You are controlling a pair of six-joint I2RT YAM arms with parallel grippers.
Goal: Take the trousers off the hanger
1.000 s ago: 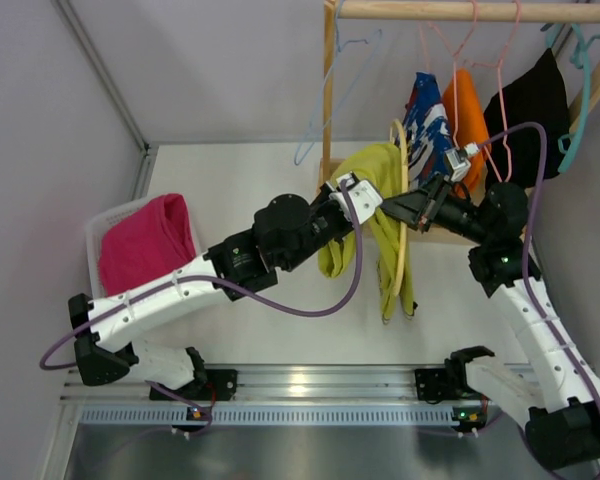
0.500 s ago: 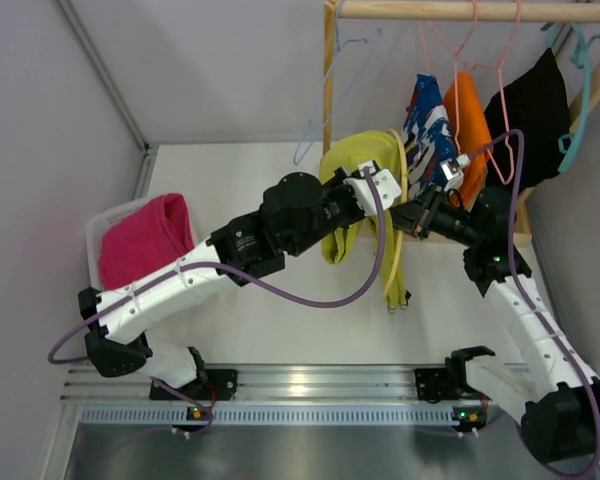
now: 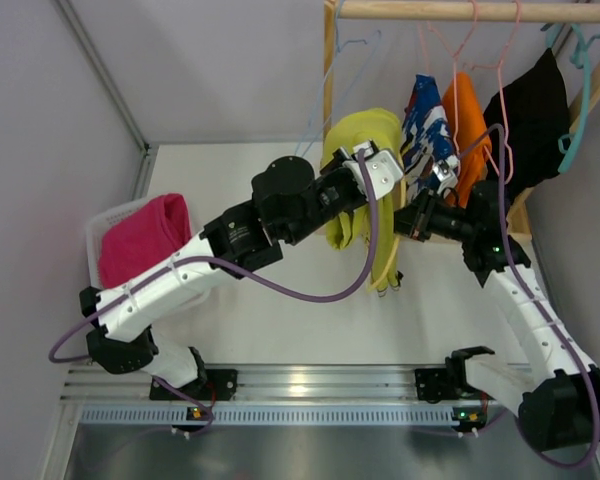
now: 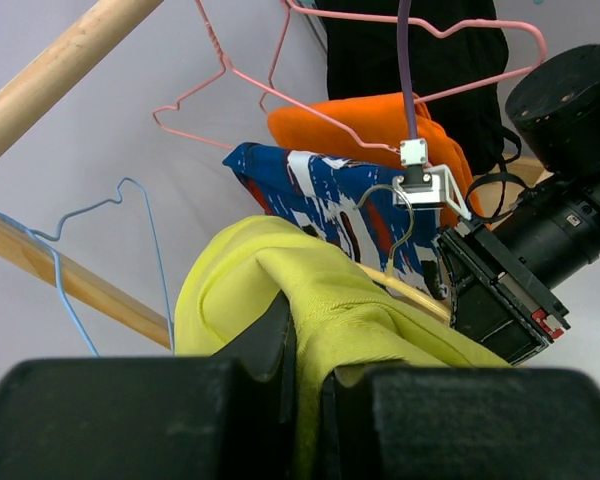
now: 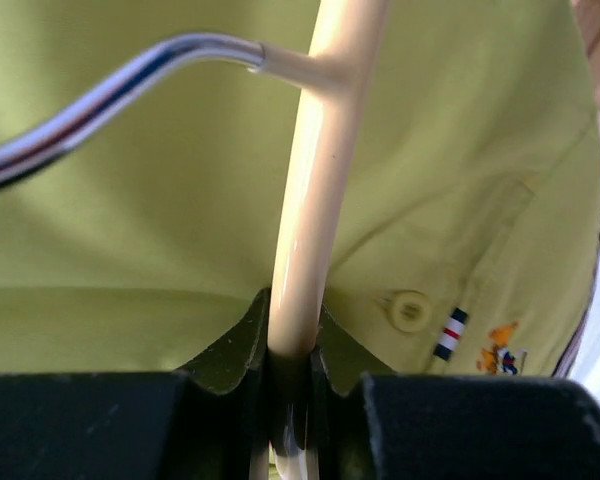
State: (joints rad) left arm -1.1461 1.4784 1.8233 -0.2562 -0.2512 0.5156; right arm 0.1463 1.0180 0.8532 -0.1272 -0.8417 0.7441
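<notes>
Pale grey walls around a white surface [image 3: 280, 325]. At 1 o'clock, a wooden rack [image 3: 450, 10] hung with wire hangers and with blue-patterned, orange and black garments. At 9 o'clock, a white basket [image 3: 93, 230] filled with the magenta-pink trousers [image 3: 145, 240], well apart from both claws. Near 12 o'clock, just in front of the rack, the lime trousers [image 3: 358, 135] draped over a cream hanger [image 5: 305, 220], legs hanging toward 6 o'clock. Left claw [image 4: 308, 365] clenched on a fold of the lime cloth near the top of the drape, cloth bulging up at 12 o'clock of its fingers. Right claw [image 5: 290, 365] at 3 o'clock of the lime trousers, clamped on the hanger's cream bar, lime cloth close behind the bar. At 4 o'clock of that bar, a small button and a striped tag on the cloth.
</notes>
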